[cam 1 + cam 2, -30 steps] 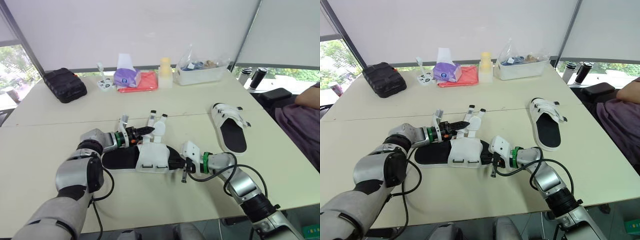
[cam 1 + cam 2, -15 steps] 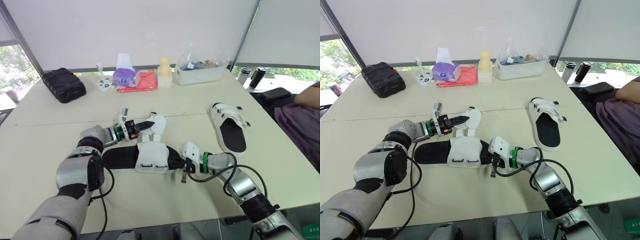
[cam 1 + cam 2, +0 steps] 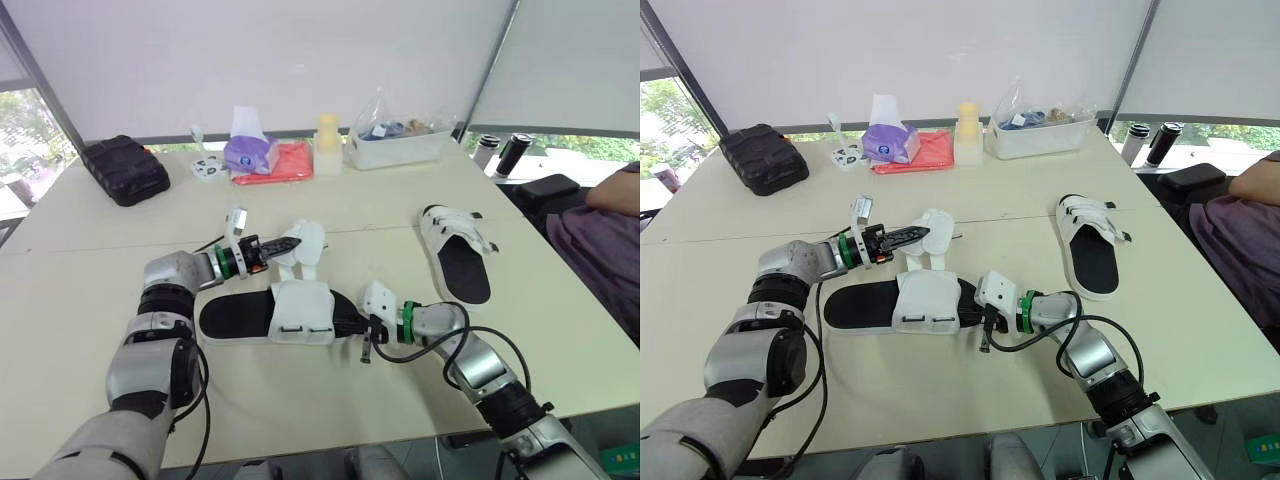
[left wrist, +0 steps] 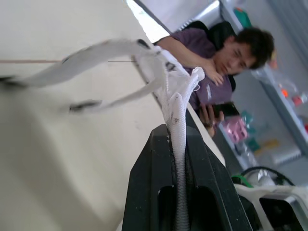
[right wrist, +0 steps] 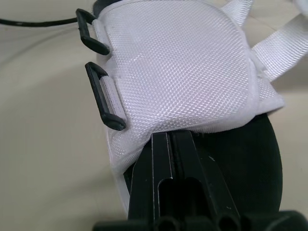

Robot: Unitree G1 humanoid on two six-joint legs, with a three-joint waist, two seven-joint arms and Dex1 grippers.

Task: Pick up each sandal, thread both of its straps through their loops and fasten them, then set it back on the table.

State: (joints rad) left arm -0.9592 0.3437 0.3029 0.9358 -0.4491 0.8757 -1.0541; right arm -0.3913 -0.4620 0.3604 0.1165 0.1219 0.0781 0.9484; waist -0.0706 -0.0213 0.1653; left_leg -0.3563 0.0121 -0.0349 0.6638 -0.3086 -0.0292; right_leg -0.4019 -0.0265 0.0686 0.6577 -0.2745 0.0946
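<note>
The near sandal (image 3: 240, 316) lies flat on the table, a black sole with a wide white upper (image 3: 303, 311). Two black loops (image 5: 103, 96) sit on the upper's edge with nothing through them. My left gripper (image 3: 292, 243) is shut on a white strap (image 4: 177, 130) beyond the sandal, and the loose straps (image 3: 307, 244) curl around its tip. At the sandal's right end my right gripper (image 3: 362, 328) lies shut on top of the sole, its tip at the upper's edge. A second sandal (image 3: 458, 256) lies to the right, apart from both grippers.
Along the far edge stand a black case (image 3: 122, 168), a purple tissue pack (image 3: 250, 153), a red cloth (image 3: 286, 161), a pale bottle (image 3: 327, 144) and a clear bin (image 3: 400, 142). A person (image 3: 612, 225) sits at the right beside dark bottles (image 3: 505, 154).
My left gripper has lifted the strap, so the straps now bend over at its tip. The right gripper and the sole have stayed put.
</note>
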